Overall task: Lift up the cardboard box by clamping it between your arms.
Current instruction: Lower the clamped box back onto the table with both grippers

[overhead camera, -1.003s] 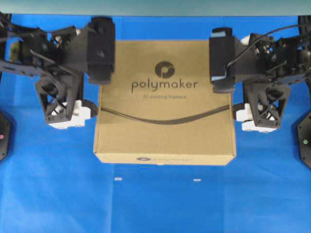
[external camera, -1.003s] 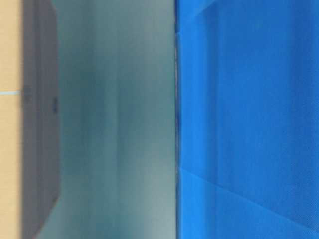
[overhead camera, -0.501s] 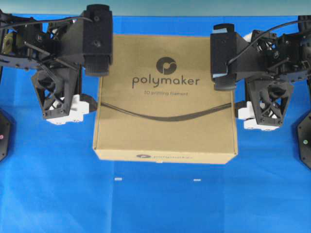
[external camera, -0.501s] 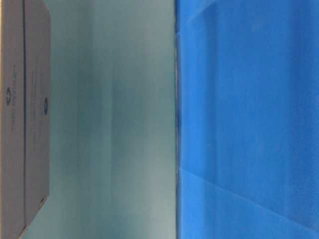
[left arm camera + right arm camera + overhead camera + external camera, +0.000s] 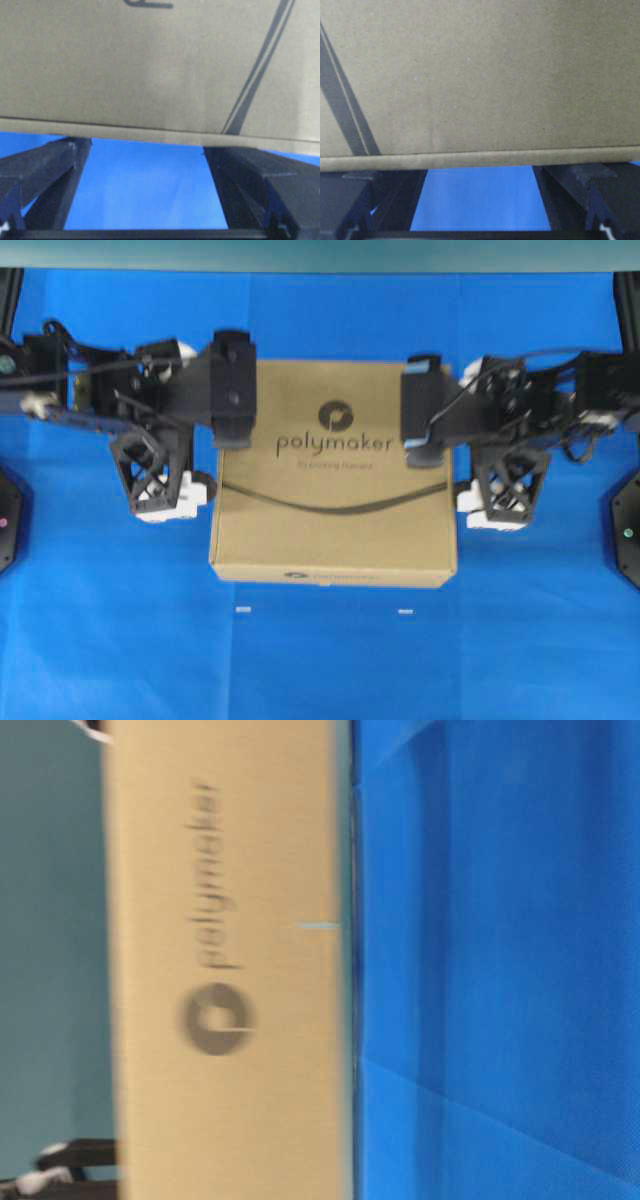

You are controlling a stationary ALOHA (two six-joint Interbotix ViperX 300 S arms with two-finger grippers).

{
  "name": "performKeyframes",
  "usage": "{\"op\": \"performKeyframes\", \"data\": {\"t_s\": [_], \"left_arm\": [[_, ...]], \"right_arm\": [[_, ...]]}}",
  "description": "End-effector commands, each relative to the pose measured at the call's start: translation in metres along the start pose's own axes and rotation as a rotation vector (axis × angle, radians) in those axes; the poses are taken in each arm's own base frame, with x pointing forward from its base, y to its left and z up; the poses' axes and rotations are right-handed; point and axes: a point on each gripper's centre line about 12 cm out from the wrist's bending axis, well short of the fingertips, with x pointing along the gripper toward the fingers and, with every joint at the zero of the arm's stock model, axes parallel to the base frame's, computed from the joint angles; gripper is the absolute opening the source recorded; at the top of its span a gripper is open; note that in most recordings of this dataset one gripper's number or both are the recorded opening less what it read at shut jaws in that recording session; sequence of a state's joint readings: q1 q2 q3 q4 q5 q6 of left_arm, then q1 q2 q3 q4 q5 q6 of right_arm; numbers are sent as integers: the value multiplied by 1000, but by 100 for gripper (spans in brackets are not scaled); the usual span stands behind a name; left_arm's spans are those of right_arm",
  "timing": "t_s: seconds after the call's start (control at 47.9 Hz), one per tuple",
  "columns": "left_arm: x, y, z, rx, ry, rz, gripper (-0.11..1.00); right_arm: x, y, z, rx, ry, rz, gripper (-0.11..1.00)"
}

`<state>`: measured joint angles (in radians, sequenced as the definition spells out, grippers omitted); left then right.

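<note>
Now the cardboard box looks smaller in the overhead view than it did half a second ago, and its near edge has moved down toward the two small white marks on the blue bench. It sits in the middle of the frame, logo side up, between the two arms. In the table-level view, which is turned sideways, the box now fills the left half of the frame with its blurred logo face right by the bench edge; earlier only a thin slice of it showed at the far left, well apart from that edge.

Both arms have drawn in toward the centre. The left arm lies along the upper left of the frame, its black wrist block overlapping the box's upper left corner; the right arm mirrors it at the upper right.

In the left wrist view the left pincer has its two fingers spread wide, their tips going under the box's edge, blue bench between them. The right pincer is likewise spread, fingers under the box edge. Neither pincer is clenched on anything.
</note>
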<state>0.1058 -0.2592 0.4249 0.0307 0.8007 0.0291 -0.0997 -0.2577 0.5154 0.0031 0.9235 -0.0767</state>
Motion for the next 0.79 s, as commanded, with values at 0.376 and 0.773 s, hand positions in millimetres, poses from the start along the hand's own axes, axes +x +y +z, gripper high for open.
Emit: {"op": "performKeyframes", "data": {"t_s": [0.376,0.773], "left_arm": [[64,-3,-29,-40,-23,-6,88],[93,-5,-49,-42,32,-9,88]], "right_arm": [[66,4,-8,0,-63,3,100],[97,6,-28,-15,-33,5,100]]}}
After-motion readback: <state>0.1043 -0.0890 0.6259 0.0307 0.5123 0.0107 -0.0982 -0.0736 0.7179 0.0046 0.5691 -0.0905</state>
